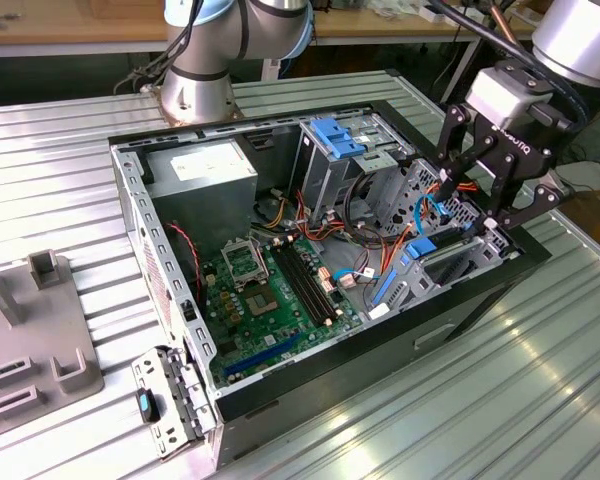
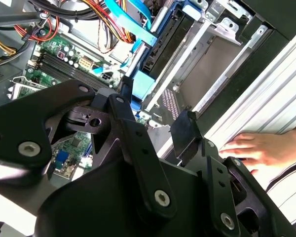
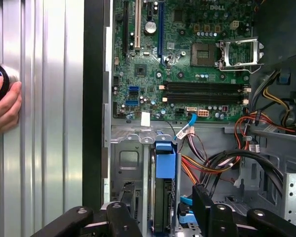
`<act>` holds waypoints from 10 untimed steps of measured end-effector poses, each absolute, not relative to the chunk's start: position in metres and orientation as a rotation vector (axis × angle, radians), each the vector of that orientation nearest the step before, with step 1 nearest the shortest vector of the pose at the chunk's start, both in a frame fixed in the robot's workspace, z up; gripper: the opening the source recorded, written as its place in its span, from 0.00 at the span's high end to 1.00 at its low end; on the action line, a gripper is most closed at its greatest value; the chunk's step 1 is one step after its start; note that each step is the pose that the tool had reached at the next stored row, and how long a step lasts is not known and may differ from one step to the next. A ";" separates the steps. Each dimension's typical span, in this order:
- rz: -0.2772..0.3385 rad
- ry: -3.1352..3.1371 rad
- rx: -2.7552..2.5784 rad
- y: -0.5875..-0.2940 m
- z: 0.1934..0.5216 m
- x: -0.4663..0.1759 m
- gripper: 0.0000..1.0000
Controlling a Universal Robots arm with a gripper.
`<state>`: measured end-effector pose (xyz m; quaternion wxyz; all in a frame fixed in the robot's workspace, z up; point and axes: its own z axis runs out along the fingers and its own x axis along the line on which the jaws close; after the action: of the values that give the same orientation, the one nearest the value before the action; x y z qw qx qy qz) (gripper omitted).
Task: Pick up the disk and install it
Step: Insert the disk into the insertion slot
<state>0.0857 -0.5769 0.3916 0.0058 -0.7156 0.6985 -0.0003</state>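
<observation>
Now black two-finger claw (image 3: 164, 190) partly open, gripping nothing; dark-grey, blue-railed flat disk (image 3: 161, 210) edge-on betw. fingers (image 3: 202, 207), prob. seated in metal bay (image 3: 123, 163).

Disk (image 3: 163, 205): dark grey body, bright blue carrier rail (blue tab at one end), standing on edge, slotted into metal drive bay (image 3: 126, 160).

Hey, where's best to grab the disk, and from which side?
Pinch the disk across its two flat faces, coming down through the open side of the case. It stands on edge in the bay, so probably just its narrow blue-railed edge is reachable.
</observation>
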 end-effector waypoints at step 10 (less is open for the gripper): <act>-0.001 2.186 -2.240 -0.573 0.390 0.088 0.42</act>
<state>0.0881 -0.5730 0.3896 0.0057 -0.7156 0.6985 -0.0003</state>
